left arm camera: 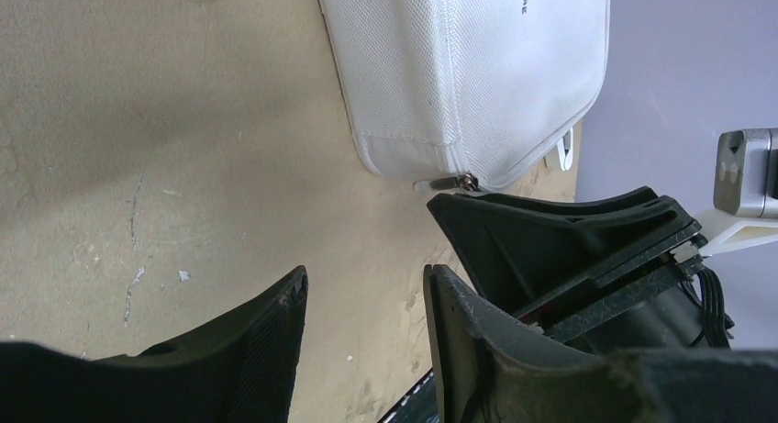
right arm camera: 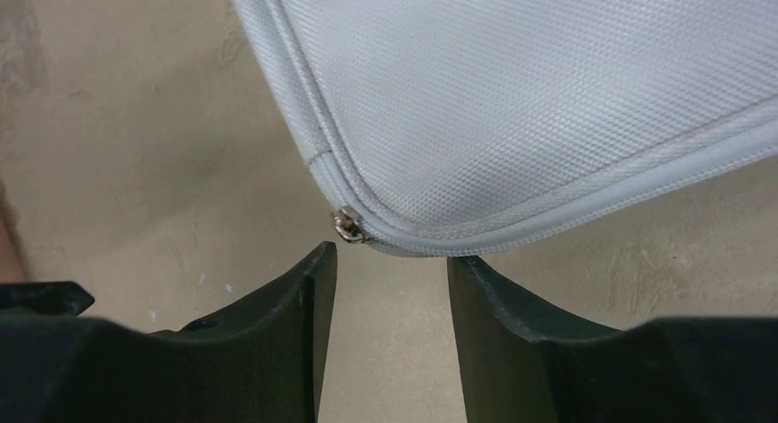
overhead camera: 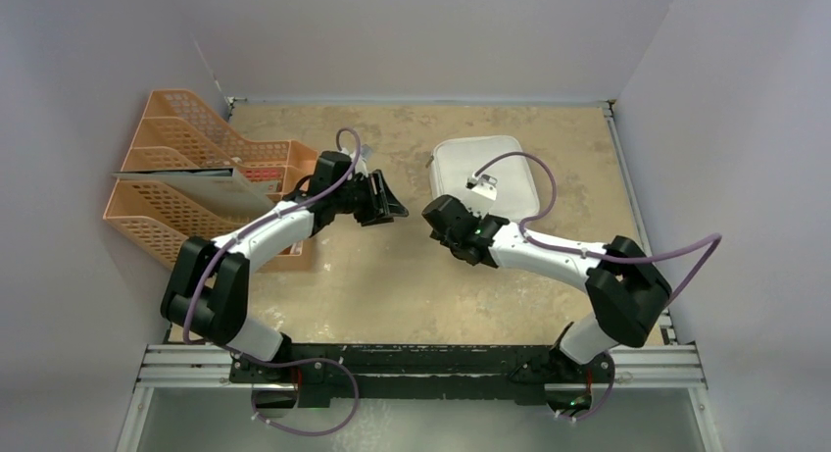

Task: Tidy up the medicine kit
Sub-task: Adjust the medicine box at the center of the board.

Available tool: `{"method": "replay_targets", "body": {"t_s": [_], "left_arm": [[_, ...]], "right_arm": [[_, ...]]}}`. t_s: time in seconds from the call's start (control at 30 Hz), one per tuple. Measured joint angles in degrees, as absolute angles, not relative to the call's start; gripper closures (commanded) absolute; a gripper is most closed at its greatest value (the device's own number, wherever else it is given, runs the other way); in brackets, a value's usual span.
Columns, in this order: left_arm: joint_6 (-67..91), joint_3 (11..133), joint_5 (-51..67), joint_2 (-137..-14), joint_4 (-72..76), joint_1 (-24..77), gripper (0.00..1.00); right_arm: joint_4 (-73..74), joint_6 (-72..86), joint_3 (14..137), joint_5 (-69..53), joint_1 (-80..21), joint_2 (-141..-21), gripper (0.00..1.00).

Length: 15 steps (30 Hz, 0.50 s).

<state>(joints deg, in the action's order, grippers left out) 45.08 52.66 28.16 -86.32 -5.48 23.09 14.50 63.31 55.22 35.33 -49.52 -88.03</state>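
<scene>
Left claw point(left arm camera: 364, 285) and right claw point(right arm camera: 390, 258), open, empty, face medicine kit's point(right arm camera: 550, 102) 7 o'clock zip pull point(right arm camera: 349, 227), presumably for unzipping

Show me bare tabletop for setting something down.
Bare: beige table at near middle, nearer than left claw and right claw; far strip behind pale grey-white soft case. Crowded: between orange mesh trays and case, where the claws hover.

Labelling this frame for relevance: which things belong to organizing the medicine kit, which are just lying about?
In the job: medicine kit, lid closed; its zipper pull; right fingers, open near that pull; left fingers, open.
Lying about: orange mesh file trays; grey flat sheet in them.
</scene>
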Motion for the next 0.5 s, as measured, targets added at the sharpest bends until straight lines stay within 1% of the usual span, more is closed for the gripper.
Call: {"method": "replay_targets", "body": {"t_s": [0.13, 0.23, 0.37, 0.5], "left_arm": [[44.91, 52.34, 28.27, -86.32, -5.45, 23.09, 0.52], [44.77, 52.34, 28.42, -86.32, -5.32, 23.09, 0.52], [44.77, 52.77, 28.84, -86.7, -5.28, 23.09, 0.52], [44.95, 56.23, 29.28, -90.15, -4.16, 23.09, 0.51]], "right_arm": [[18.63, 65.21, 56.21, 38.52, -49.71, -89.12, 0.64], [18.61, 64.64, 54.96, 39.59, -49.76, -87.99, 0.68], [17.65, 60.58, 48.99, 39.99, -48.84, -81.58, 0.69], [17.32, 55.77, 45.58, 39.42, -45.98, -76.75, 0.68]]}}
